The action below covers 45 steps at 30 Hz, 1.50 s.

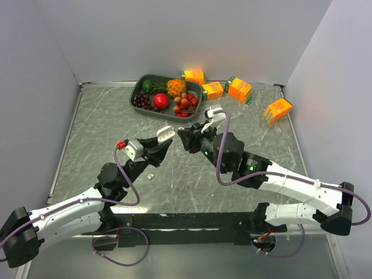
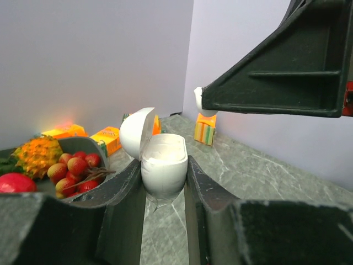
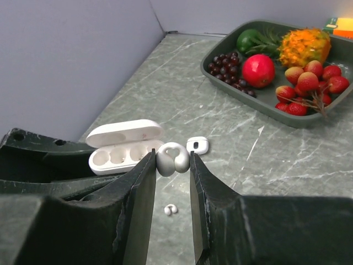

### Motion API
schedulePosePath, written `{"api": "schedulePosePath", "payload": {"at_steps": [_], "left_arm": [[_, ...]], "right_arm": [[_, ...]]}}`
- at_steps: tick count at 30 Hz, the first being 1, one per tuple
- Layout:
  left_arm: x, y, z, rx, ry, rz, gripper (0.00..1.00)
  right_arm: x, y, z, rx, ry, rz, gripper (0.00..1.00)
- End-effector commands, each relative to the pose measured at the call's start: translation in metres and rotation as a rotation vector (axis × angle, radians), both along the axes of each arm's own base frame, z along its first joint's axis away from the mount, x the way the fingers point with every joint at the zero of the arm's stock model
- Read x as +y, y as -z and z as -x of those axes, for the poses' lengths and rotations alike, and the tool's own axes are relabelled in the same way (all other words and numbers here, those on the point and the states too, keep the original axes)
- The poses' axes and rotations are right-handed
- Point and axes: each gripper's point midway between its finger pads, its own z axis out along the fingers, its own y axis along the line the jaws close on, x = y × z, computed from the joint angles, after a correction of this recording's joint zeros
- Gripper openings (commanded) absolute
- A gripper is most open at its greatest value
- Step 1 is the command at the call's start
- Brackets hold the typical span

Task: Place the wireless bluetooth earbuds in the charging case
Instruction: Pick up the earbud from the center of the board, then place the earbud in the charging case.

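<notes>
My left gripper [image 1: 164, 139] is shut on an open white charging case [image 1: 166, 133] and holds it above the table. In the left wrist view the case [image 2: 164, 165] sits between the fingers with its lid tipped back to the left. My right gripper [image 1: 183, 137] is shut on a rounded white earbud [image 3: 174, 159] and is just right of the case [image 3: 118, 154], a little apart from it. The same earbud [image 2: 198, 99] shows at the tip of the right finger above the case. A second earbud [image 1: 150, 175] lies on the table below. A small white case [image 3: 197, 144] lies on the table beyond.
A dark tray [image 1: 138, 88] of fruit stands at the back centre. Several orange cartons [image 1: 239, 88] lie to its right, one [image 1: 278, 110] near the right wall. Grey walls enclose the table on the left, back and right.
</notes>
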Motion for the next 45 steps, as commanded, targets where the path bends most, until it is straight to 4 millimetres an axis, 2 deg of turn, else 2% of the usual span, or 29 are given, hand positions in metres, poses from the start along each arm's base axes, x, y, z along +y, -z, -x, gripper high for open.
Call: {"api": "schedulePosePath", "payload": {"at_steps": [1,6,14,33,45], "left_arm": [[0.002,-0.044,0.01,-0.119,0.029,0.09,0.01],[-0.001,-0.037,0.011,-0.119,0.038,0.066,0.01],[-0.003,-0.039,0.012,-0.125,0.047,0.063,0.01],[-0.002,-0.04,0.013,-0.121,0.053,0.075,0.01],[0.002,-0.048,0.015,-0.132,0.051,0.1,0.01]], "right_arm": [[0.006,-0.023,0.004,-0.051,-0.013,-0.08,0.3],[0.012,-0.026,0.005,-0.06,-0.031,-0.084,0.3],[0.027,-0.025,0.008,-0.044,-0.068,-0.075,0.3],[0.039,-0.03,0.012,-0.039,-0.094,-0.075,0.3],[0.04,-0.018,0.01,-0.01,-0.083,-0.041,0.31]]}}
